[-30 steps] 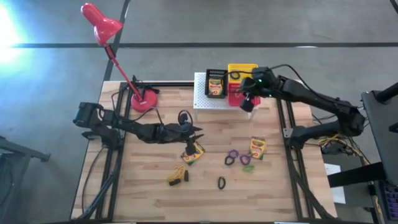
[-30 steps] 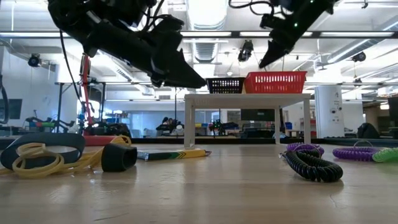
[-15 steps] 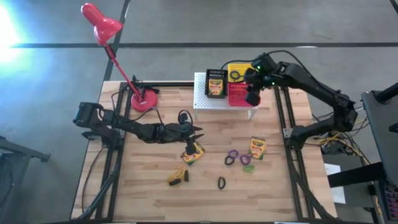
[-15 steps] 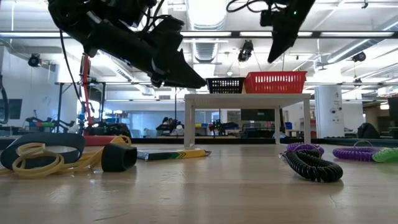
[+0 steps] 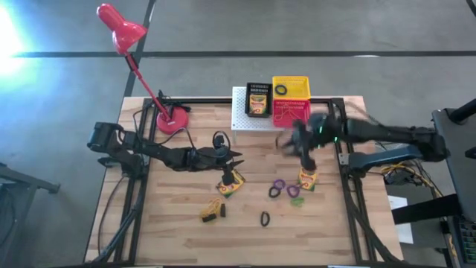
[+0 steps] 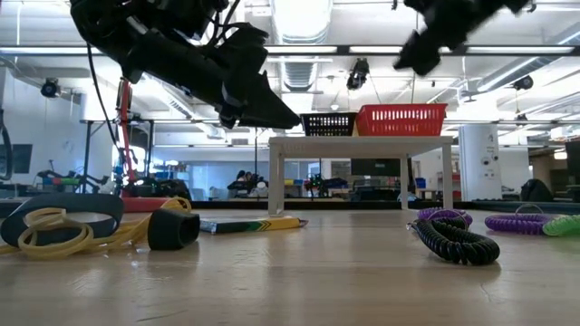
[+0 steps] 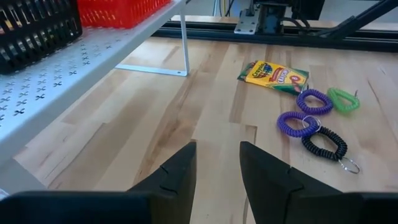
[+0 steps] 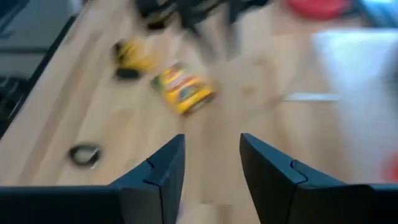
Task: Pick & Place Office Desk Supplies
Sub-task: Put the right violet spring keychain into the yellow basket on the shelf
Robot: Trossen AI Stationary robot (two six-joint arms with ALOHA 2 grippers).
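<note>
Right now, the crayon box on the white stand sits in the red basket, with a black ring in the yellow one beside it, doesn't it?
Not quite. The high view shows the crayon box on the white stand sitting in the black basket, not a red one. The black ring does lie in the yellow basket beside it.

A red desk lamp (image 5: 137,56) is standing at about 10 o'clock on the wooden table (image 5: 178,223), its round base (image 5: 173,119) sitting on the wood and its shade leaning out past the table edge. A white perforated stand (image 5: 249,121) is resting at 12 o'clock. On it, a black basket (image 5: 258,88) and a red basket (image 5: 290,112) are sitting side by side, touching. Grey floor (image 5: 223,26) is showing around the table.
</note>
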